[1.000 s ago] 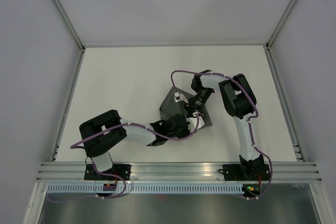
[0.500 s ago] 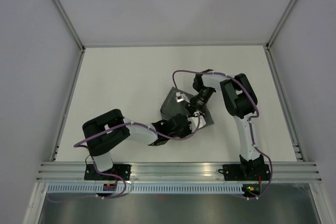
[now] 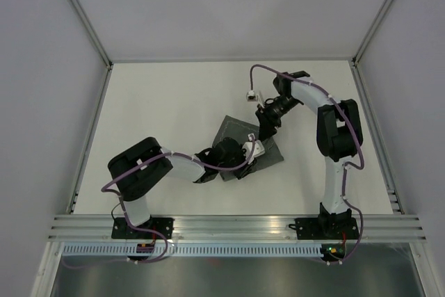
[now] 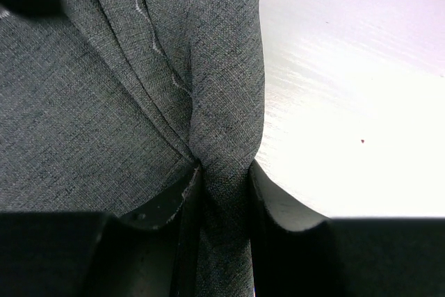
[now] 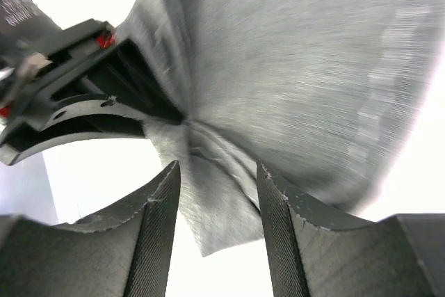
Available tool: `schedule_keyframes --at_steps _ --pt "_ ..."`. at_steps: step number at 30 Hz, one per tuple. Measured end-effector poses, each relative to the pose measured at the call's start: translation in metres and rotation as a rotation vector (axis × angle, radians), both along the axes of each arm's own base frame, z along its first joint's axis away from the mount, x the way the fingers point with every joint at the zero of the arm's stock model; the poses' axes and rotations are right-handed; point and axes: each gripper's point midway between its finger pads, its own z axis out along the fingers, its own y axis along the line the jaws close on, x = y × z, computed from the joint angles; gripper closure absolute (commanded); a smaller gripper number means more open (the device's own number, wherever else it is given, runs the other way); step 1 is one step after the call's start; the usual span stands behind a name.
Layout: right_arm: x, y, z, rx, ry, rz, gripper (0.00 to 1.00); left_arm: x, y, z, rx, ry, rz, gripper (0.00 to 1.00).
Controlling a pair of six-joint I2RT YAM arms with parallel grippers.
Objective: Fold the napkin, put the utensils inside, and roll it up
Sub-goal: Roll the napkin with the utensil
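The dark grey napkin point(image 3: 233, 130) lies in the middle of the white table. My left gripper point(image 3: 249, 152) is at its near right part, shut on a pinched fold of the cloth point(image 4: 224, 172); the lighter stitched line point(image 4: 160, 53) runs up from the jaws. My right gripper point(image 3: 266, 123) is open over the napkin's far right side, holding nothing. In the right wrist view a corner of the napkin point(image 5: 215, 220) lies below the gap between the open fingers point(image 5: 217, 172), and the left gripper point(image 5: 69, 95) shows at the upper left. No utensils are in view.
The white table point(image 3: 160, 102) is walled on three sides. A metal rail point(image 3: 236, 226) runs along the near edge with both arm bases. A small white connector point(image 3: 251, 93) on the right arm's cable hangs above the table.
My right gripper has let go of the napkin and drawn back toward the far right, its arm swinging out. My left gripper has closed on the cloth and barely moved.
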Motion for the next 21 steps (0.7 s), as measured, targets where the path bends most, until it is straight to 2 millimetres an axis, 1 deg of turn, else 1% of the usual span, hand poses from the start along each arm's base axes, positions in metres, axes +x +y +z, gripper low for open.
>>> schedule_keyframes --at_steps 3,5,6,8,10,11,13,15,17,21 --pt "0.029 -0.011 0.023 0.038 -0.087 -0.119 0.45 0.0 0.002 0.0 -0.03 0.055 -0.009 0.98" --pt "0.05 -0.023 0.041 0.07 -0.169 -0.205 0.45 0.002 0.003 0.001 -0.051 0.088 -0.012 0.98" --pt "0.057 -0.032 0.051 0.083 -0.205 -0.245 0.45 0.002 0.004 0.001 -0.062 0.11 -0.013 0.98" --pt "0.065 -0.049 0.066 0.101 -0.28 -0.302 0.46 0.003 0.006 0.001 -0.082 0.156 -0.016 0.98" --pt "0.065 -0.067 0.08 0.105 -0.355 -0.346 0.46 0.004 0.008 0.001 -0.101 0.195 -0.023 0.98" --pt "0.063 -0.074 0.083 0.103 -0.395 -0.359 0.46 0.004 0.009 0.001 -0.11 0.218 -0.028 0.98" --pt "0.05 -0.079 0.085 0.094 -0.457 -0.359 0.45 0.004 0.009 0.001 -0.129 0.262 -0.037 0.98" --pt "0.033 -0.079 0.079 0.085 -0.505 -0.336 0.44 0.005 0.01 0.001 -0.143 0.302 -0.044 0.98" --pt "0.011 -0.077 0.069 0.08 -0.54 -0.286 0.43 0.005 0.01 0.001 -0.155 0.342 -0.049 0.98" --pt "-0.031 -0.07 0.042 0.045 -0.602 -0.159 0.41 0.005 0.011 0.001 -0.18 0.406 -0.06 0.98"
